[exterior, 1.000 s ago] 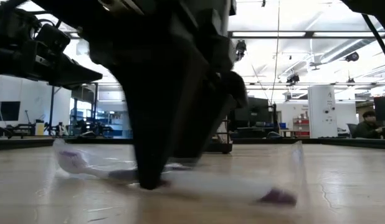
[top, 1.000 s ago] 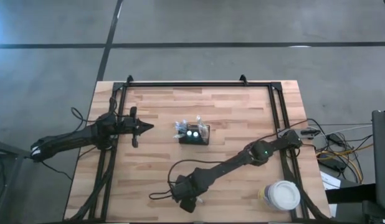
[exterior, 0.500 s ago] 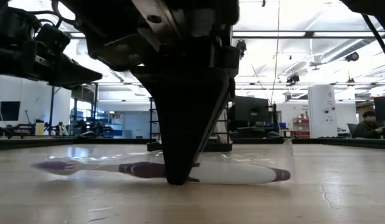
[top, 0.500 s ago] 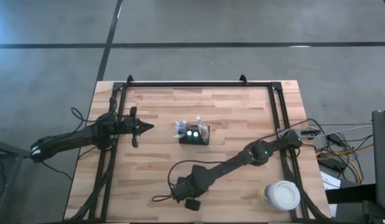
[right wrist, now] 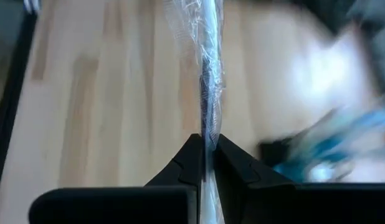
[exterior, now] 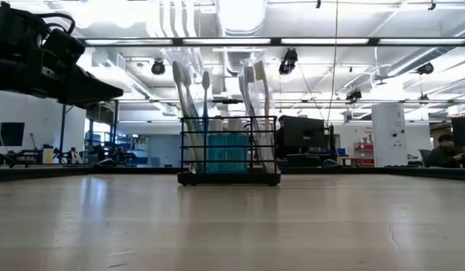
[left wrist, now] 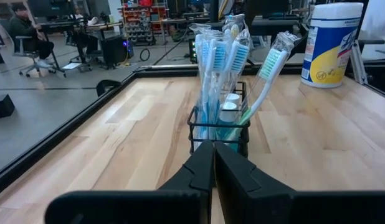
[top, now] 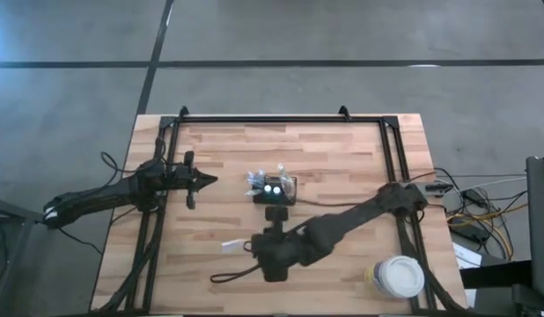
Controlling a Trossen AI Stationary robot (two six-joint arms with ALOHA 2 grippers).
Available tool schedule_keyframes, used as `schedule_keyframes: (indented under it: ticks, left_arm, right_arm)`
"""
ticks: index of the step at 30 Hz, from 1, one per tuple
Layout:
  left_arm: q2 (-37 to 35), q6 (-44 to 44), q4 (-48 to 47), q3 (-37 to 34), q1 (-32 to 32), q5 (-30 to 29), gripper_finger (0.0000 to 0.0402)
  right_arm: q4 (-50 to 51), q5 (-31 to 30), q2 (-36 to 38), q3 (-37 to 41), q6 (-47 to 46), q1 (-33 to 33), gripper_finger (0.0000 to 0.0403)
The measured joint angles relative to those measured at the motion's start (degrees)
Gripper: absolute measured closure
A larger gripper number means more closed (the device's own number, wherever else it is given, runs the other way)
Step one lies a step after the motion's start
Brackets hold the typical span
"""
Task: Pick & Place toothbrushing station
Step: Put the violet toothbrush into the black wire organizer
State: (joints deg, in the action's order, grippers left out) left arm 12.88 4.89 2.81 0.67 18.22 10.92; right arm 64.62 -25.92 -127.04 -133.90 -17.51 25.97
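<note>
Lifted off the table since the earlier frame, the right gripper (right wrist: 207, 163) has left the near edge and now hangs nearer the middle, clamped on a wrapped toothbrush (right wrist: 208, 74); its pale end shows beside the arm in the high view (top: 231, 244). Left gripper (left wrist: 213, 163) waits by the left edge, fingers pressed together, empty, aimed at the caddy (top: 274, 189). Caddy stands upright mid-table, already stuffed with brushes. Round white-lidded tub (top: 398, 276) sits at the near right corner. Brush looks light and stiff, but the crinkly film is probably slippery; a pinch at mid-handle seems safest.
</note>
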Motion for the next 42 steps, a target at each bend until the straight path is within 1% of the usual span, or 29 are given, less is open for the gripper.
schedule_keyframes:
  ticks: [1, 4, 6, 9, 12, 14, 17, 19, 21, 24, 26, 29, 32, 38, 40, 42]
  left_arm:
    - [0.0, 0.0, 0.0, 0.0, 0.0, 0.0, 0.0383]
    - [0.0, 0.0, 0.0, 0.0, 0.0, 0.0, 0.0383]
    - [0.0, 0.0, 0.0, 0.0, 0.0, 0.0, 0.0383]
    - [0.0, 0.0, 0.0, 0.0, 0.0, 0.0, 0.0383]
    - [0.0, 0.0, 0.4, 0.0, 0.0, 0.0, 0.0383]
    - [0.0, 0.0, 1.6, 0.0, 0.0, 0.0, 0.0383]
    - [0.0, -0.5, 4.7, 0.0, 0.0, 0.0, 0.0383]
    - [0.0, -1.4, 7.1, 0.0, 0.0, 0.1, 0.0383]
    - [0.0, -2.9, 9.3, 0.0, 0.0, 0.2, 0.0383]
    - [0.0, -3.8, 11.4, 0.0, 0.0, 1.4, 0.0383]
    - [0.0, -3.5, 12.0, 0.0, -0.1, 1.8, 0.0383]
    - [0.3, -3.0, 15.3, 0.0, -0.1, 2.3, 0.0376]
    - [1.0, -3.3, 17.3, 0.6, -0.3, 3.5, 0.0349]
    - [5.3, -3.1, 17.5, 5.1, -1.9, 4.3, 0.0253]
    - [7.4, -2.7, 17.3, 7.2, -2.7, 5.6, 0.0221]
    - [9.6, -2.6, 17.7, 9.6, -3.6, 8.3, 0.0195]
  right_arm:
    - [-1.4, -1.0, 1.7, 0.5, 2.1, 0.1, 0.0384]
    - [-7.2, -1.5, 7.1, 3.2, 8.6, 0.2, 0.0384]
    - [-10.3, -1.4, 10.5, 7.0, 12.4, 0.3, 0.0385]
    - [-13.9, -1.2, 15.8, 15.0, 16.4, -0.6, 0.0385]
    - [-24.5, -0.4, 24.5, 26.3, 21.2, -2.4, 0.0385]
    - [-35.0, 4.9, 31.2, 35.7, 24.7, -4.2, 0.0385]
    - [-52.7, 12.4, 38.2, 51.7, 25.5, -7.4, 0.0385]
    - [-60.2, 16.0, 40.7, 61.0, 26.1, -9.2, 0.0385]
    - [-67.0, 17.0, 42.3, 69.0, 26.9, -10.8, 0.0385]
    - [-80.4, 17.6, 44.8, 78.0, 27.9, -12.7, 0.0385]
    - [-86.9, 19.1, 44.9, 82.6, 28.5, -13.7, 0.0385]
    - [-90.9, 20.6, 44.4, 86.6, 28.7, -15.1, 0.0385]
    - [-92.7, 20.5, 45.6, 86.8, 28.2, -16.8, 0.0385]
    - [-91.2, 20.7, 43.8, 85.6, 27.9, -17.5, 0.0385]
    - [-92.2, 22.7, 43.5, 84.5, 28.0, -17.5, 0.0385]
    - [-91.5, 24.7, 42.6, 83.8, 28.5, -17.8, 0.0385]
